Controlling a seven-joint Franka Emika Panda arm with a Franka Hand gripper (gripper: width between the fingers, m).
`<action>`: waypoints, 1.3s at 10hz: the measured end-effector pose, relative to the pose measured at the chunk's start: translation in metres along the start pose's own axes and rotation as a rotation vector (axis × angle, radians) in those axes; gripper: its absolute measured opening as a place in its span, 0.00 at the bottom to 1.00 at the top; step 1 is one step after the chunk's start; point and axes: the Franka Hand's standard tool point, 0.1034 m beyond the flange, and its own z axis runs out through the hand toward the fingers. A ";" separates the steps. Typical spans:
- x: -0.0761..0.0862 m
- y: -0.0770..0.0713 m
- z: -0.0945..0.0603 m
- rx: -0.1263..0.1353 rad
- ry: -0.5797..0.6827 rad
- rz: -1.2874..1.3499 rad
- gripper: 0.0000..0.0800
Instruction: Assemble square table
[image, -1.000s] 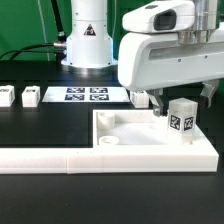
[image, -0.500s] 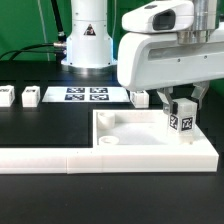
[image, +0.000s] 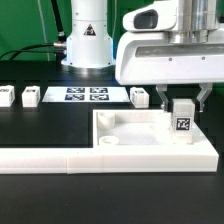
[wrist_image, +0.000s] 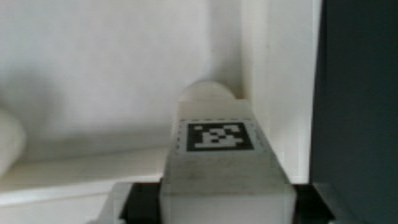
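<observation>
- Since a second ago the leg has turned from cornerwise to square, so one tagged face now looks straight at the exterior camera, and the fingers have drawn in from a wide spread against its sides.
- The gripper is clenched on the leg, one finger on each side, near its top.
- The leg stands upright at the middle right of the exterior frame, inside the tabletop close to its right rim; whether its foot rests on the tray floor cannot be told.
- The tabletop lies at the lower right of the frame, its front edge against the border bar, which runs along the bottom.
- Two loose legs sit at the left edge on the black table; a third leg shows behind the tabletop, under the arm.
- The marker board lies at upper centre, before the arm's base.
- In the wrist view the leg fills the middle, tag up, with the gripper astride it and the tabletop white behind.
</observation>
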 end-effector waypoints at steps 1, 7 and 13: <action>0.000 0.000 0.000 0.003 0.001 0.101 0.36; 0.000 0.001 0.000 0.020 -0.010 0.646 0.38; -0.002 0.000 0.001 0.007 -0.026 0.318 0.81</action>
